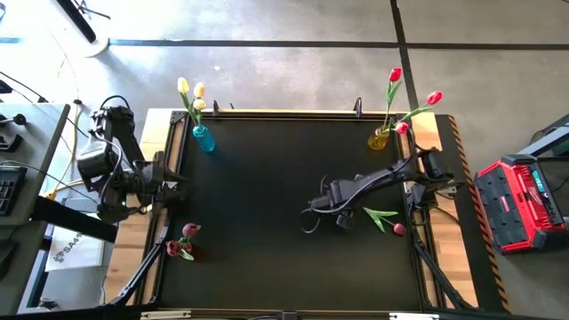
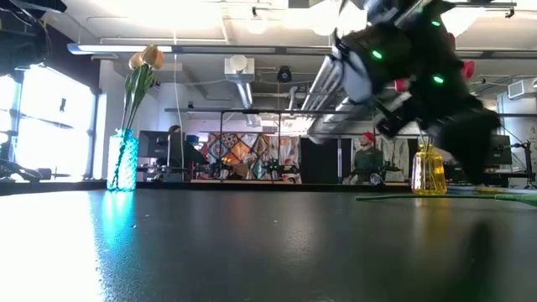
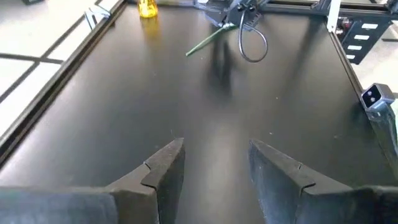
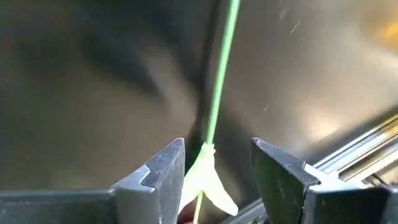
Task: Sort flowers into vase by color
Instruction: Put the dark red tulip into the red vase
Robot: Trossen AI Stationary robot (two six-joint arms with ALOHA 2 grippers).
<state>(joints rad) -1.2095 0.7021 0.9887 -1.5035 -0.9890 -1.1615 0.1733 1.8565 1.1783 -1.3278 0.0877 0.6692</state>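
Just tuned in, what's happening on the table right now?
The right gripper hangs open over a tulip lying on the right side of the black table, its green stem running between the fingers, not yet gripped. The left gripper waits open at the left edge. The blue vase holds cream-yellow tulips, the yellow vase red ones. More tulips lie front left.

Two dark jointed arms; a black cable loops off the right arm (image 1: 373,180); wedge-shaped dark grey fingers (image 3: 163,171).
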